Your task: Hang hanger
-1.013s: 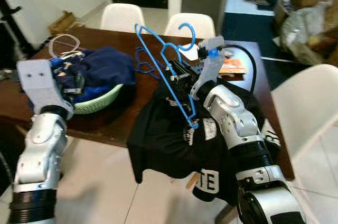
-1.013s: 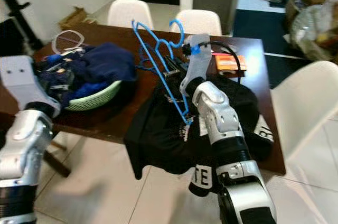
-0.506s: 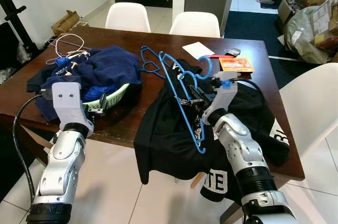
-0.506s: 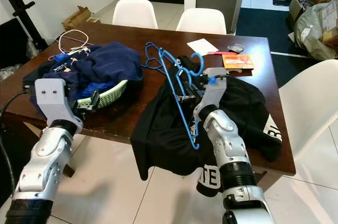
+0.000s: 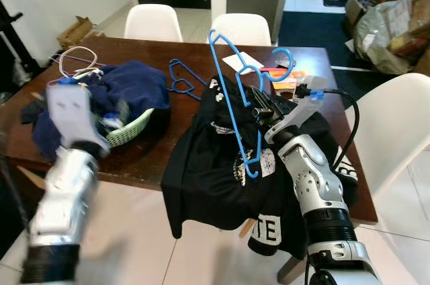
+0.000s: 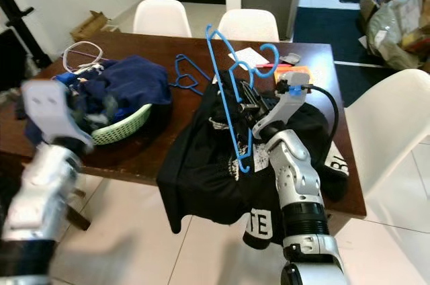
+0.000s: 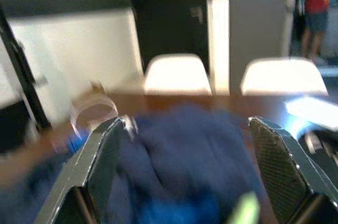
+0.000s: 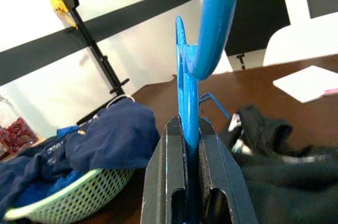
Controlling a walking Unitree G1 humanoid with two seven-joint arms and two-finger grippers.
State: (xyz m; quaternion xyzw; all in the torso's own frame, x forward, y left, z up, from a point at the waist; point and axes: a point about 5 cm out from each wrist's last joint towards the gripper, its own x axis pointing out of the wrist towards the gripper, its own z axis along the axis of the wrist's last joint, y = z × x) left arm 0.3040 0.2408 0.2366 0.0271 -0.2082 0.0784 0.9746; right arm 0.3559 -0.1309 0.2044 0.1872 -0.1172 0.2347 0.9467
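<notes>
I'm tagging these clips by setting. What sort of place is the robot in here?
Most likely a dining area in a home: a dark wooden table with white chairs around it, a green laundry basket of blue clothes, and a black T-shirt draped over the table's edge. Bags and boxes are piled behind.

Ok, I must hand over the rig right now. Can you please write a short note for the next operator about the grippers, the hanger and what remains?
Right gripper: shut on the blue plastic hanger, held upright above the black printed T-shirt, which is draped over the near edge of the dark wooden table.
Left gripper: open, holding nothing, raised in front of the green mesh basket heaped with navy clothes.
A second blue hanger lies flat on the table behind the shirt.
Done: hanger picked up.
Left: the hanger is not yet hung on anything; no rail can be made out from here.
</notes>
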